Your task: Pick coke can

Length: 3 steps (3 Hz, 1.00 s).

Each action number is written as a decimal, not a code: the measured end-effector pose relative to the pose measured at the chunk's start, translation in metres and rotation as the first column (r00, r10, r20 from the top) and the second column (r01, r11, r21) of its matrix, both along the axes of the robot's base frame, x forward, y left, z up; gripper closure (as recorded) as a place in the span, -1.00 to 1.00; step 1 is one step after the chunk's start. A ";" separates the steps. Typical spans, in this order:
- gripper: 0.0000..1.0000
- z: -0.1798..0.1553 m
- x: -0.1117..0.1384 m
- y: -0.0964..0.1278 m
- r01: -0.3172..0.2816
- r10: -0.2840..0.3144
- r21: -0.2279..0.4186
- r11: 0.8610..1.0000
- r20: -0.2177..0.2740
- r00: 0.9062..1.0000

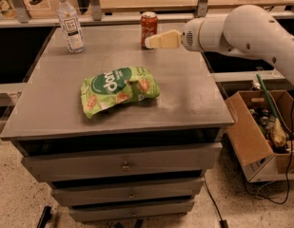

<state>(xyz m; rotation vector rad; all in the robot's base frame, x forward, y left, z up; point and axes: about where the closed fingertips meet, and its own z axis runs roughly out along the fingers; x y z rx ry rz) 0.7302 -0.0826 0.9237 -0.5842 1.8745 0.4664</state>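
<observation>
at the far edge of the desk (194, 96) the coke can (149, 23) stands upright, the claw (150, 42) at its lower side; clenched or released, i cannot tell. likely light, slick and thin-walled, the can wants a gentle hold at mid-height.

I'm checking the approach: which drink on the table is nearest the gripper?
The red coke can at the back: the gripper is close beside it. The clear bottle stands far off at the back left corner.

coke can (149, 25): glossy metal | end effector (150, 42) just beside it: matt cream plastic | table (194, 94): matt grey
</observation>
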 end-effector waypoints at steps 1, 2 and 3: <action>-1.00 -0.010 0.036 0.014 -0.097 0.097 -0.009 0.995 0.059 0.993; -1.00 -0.008 0.069 0.026 -0.169 0.176 -0.072 0.983 0.105 0.979; -1.00 -0.007 0.090 0.029 -0.186 0.203 -0.134 0.973 0.122 0.972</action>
